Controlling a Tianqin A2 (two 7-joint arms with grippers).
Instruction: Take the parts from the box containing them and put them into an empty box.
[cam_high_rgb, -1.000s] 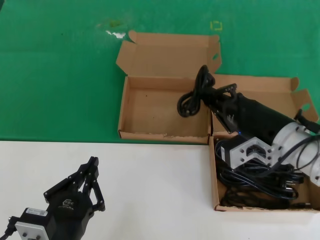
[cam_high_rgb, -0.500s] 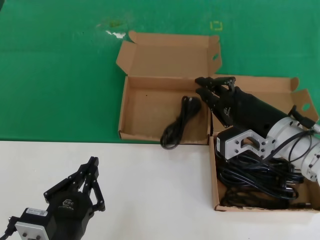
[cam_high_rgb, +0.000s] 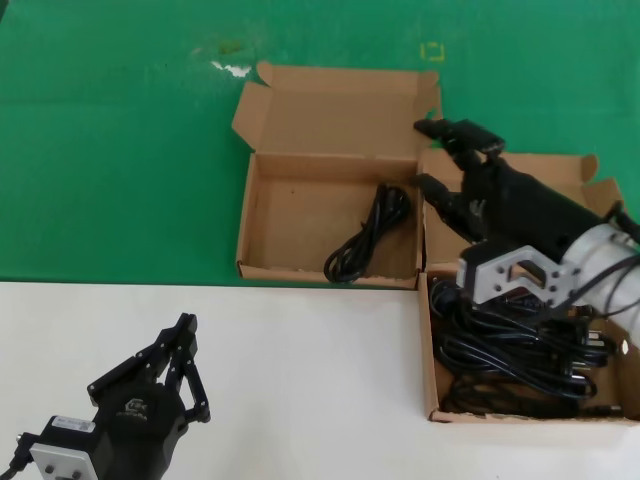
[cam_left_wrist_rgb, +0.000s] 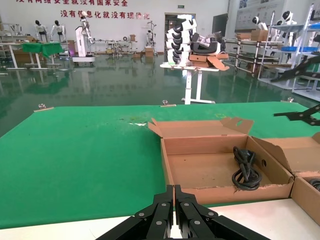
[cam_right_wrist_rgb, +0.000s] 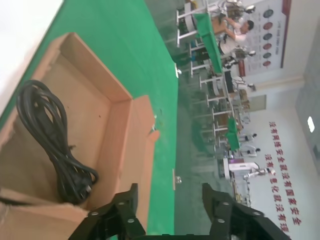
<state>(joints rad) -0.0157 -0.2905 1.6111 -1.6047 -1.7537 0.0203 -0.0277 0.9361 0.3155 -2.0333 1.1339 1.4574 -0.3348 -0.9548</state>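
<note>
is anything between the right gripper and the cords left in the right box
Nothing visible. The open right gripper sits above the boxes' shared edge, and the remaining cords lie uncovered in the right box, under its own arm.

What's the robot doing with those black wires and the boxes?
It is moving power cords from one cardboard box to another. One cord now lies in the left box. The right pincer is open and empty above the boxes. More cords wait in the right box. The left pincer is shut, parked over the white table.

Matt brown cardboard boxes (cam_high_rgb: 300, 270), glossy black rubbery cords (cam_high_rgb: 366, 238), green felt-like mat (cam_high_rgb: 120, 150)
</note>
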